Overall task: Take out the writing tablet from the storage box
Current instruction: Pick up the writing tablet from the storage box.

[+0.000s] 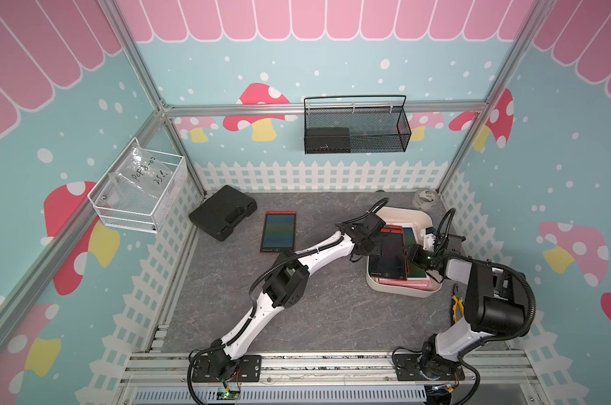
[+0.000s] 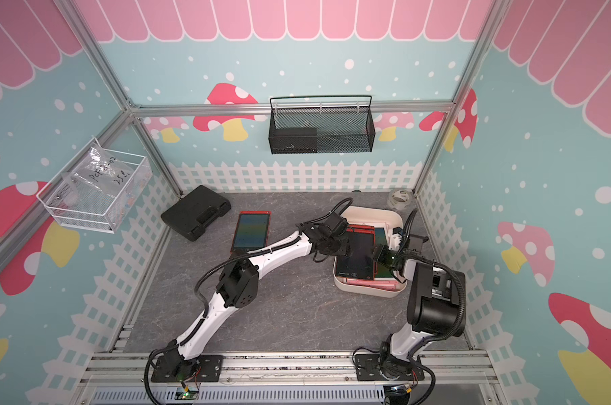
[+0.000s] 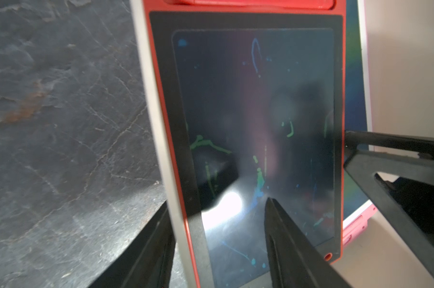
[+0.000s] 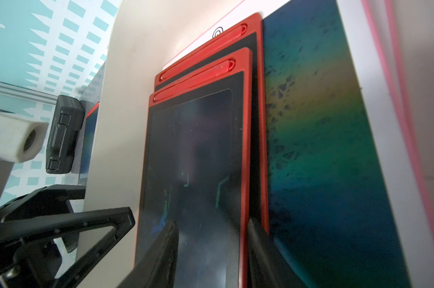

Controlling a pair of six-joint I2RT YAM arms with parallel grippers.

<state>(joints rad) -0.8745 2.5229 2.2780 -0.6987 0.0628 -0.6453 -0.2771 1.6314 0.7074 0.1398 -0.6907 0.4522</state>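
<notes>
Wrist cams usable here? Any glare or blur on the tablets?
Left wrist: white glare blob on the red tablet screen, storage box rim smeared. Right wrist: right gripper out of focus, only faint sheen on that screen. Top views: even light, sharp.

left arm [image 1: 318,252] stretched low from base at 7 o'clock of bench toward 2 o'clock, elbow raised mid-span; left claw [image 3: 217,202] tipped down, jaws apart
right arm [image 1: 490,298] folded upright over base at 5 o'clock, forearm aimed 10 o'clock; right claw [image 4: 212,221] jaws apart, tips near left claw
</notes>
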